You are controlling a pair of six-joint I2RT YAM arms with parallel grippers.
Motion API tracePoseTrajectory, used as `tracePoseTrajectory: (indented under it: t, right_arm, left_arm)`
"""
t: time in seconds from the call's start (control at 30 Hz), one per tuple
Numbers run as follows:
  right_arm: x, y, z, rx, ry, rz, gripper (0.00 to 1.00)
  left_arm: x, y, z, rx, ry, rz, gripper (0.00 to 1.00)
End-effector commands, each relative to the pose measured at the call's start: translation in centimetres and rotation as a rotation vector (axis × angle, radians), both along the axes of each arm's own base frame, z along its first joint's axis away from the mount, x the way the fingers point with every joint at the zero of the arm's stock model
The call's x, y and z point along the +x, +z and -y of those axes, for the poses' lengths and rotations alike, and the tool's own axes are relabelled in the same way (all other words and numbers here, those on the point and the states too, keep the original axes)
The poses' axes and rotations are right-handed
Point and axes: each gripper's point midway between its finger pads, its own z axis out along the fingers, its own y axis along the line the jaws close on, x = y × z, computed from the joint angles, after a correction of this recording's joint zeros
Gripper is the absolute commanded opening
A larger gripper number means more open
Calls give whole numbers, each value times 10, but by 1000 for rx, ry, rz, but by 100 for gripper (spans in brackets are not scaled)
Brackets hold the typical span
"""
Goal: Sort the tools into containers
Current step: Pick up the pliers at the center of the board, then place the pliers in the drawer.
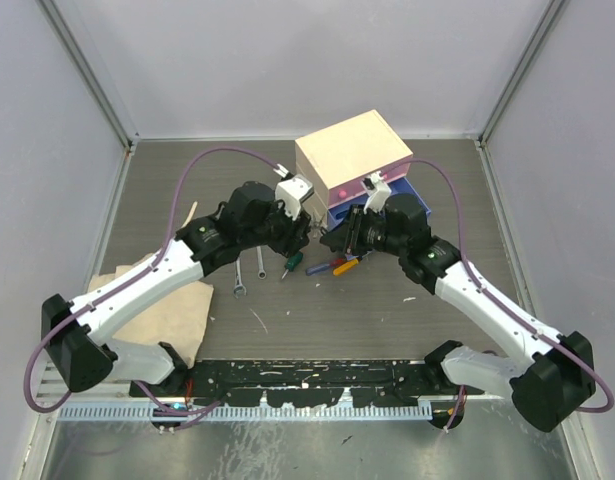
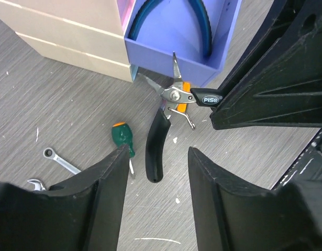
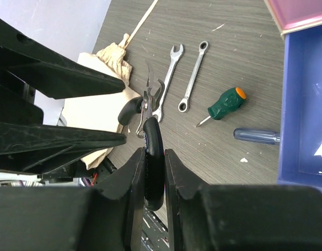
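My right gripper [image 3: 154, 152] is shut on one black handle of small cutters [image 3: 149, 112] with an orange pivot [image 2: 175, 95], held well above the table in front of the chest [image 1: 352, 150]. My left gripper [image 2: 158, 151] is open; the cutters' free black handle [image 2: 155, 146] hangs between its fingertips, untouched. Blue-handled pliers [image 2: 176, 21] lie in the open purple drawer [image 2: 171, 57]. Two silver wrenches [image 3: 171, 68] [image 3: 195, 73] and a green screwdriver [image 3: 226, 102] lie on the table. A blue-handled screwdriver [image 3: 255, 135] lies by the blue drawer [image 3: 302, 104].
A beige cloth [image 1: 177, 300] lies at the left with a thin wooden stick [image 3: 142, 18] beside it. The pink drawer [image 3: 302, 13] sits above the blue one. Orange and red handled screwdrivers [image 1: 342, 266] lie under the right gripper. Grey walls enclose the table.
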Motion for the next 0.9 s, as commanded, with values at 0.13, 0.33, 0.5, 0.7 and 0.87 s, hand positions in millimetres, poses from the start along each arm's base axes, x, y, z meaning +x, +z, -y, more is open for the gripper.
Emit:
tracePoseTrajectory:
  t: [0.13, 0.33, 0.5, 0.7, 0.87]
  right_arm:
    - [4, 44, 19, 33, -97, 177, 1]
    - [5, 45, 47, 15, -242, 201, 1]
    - [6, 47, 85, 16, -442, 219, 0]
    - [9, 33, 106, -45, -550, 168, 0]
    - [16, 27, 125, -64, -663, 118, 0]
  left_arm:
    - [9, 70, -12, -165, 73, 157, 62]
    - [39, 81, -41, -219, 234, 126, 64]
    - [62, 80, -70, -240, 377, 99, 68]
    - [95, 62, -114, -134, 584, 79, 70]
    - [111, 59, -126, -84, 615, 96, 70]
